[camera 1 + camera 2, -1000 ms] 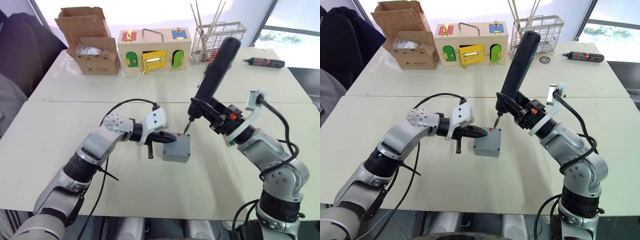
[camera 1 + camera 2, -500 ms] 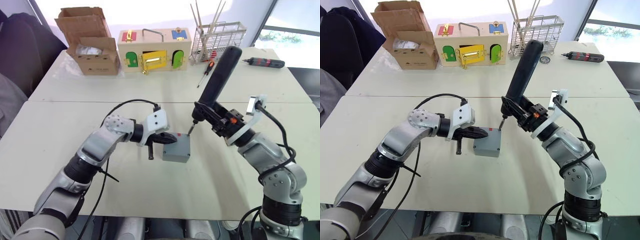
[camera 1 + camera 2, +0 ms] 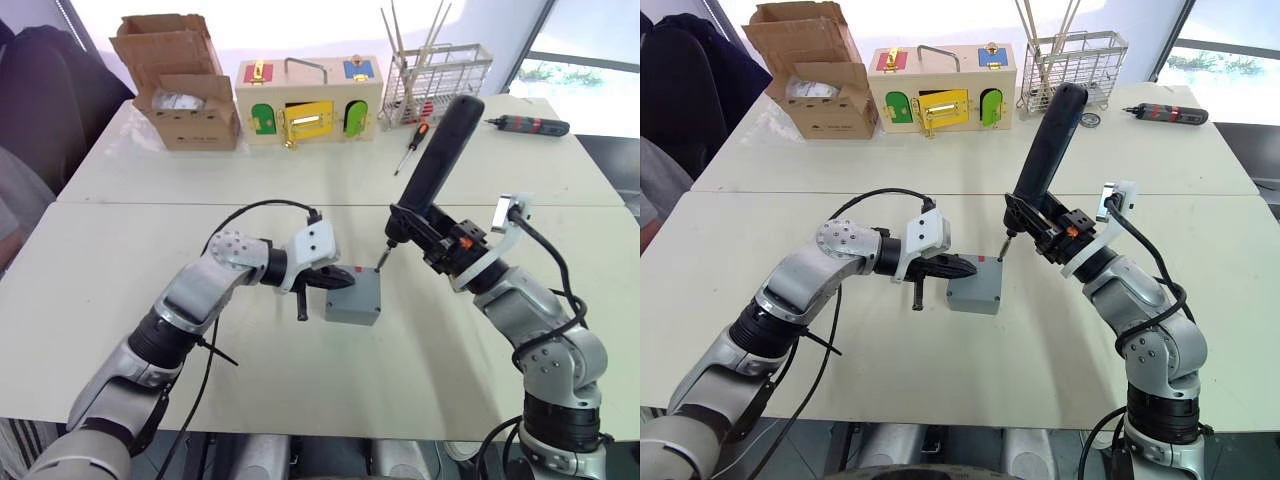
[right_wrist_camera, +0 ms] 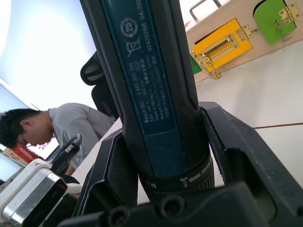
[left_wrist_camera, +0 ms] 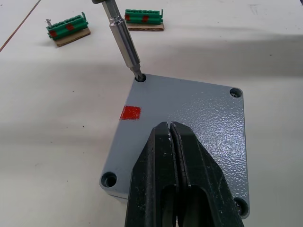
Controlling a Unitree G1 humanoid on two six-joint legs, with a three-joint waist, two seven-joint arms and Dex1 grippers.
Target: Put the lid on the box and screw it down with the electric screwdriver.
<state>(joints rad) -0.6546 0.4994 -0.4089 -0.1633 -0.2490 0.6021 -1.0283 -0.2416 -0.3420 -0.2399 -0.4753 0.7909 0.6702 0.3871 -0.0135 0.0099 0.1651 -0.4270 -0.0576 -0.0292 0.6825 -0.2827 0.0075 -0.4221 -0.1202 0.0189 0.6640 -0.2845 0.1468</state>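
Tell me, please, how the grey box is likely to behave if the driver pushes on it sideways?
The box looks like light plastic on a smooth table, so it would probably slide rather than tip, being squat. The left gripper, shut and pressing on the lid, likely steadies it.

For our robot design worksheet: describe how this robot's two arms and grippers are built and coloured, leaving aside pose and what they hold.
Both arms have silver-grey metal shells with black joint sections and black cables looping alongside. Each wrist carries a white plastic camera bracket. The left gripper has two glossy black, tapering fingers. The right gripper is a blockier black clamp with a small orange part beside it.
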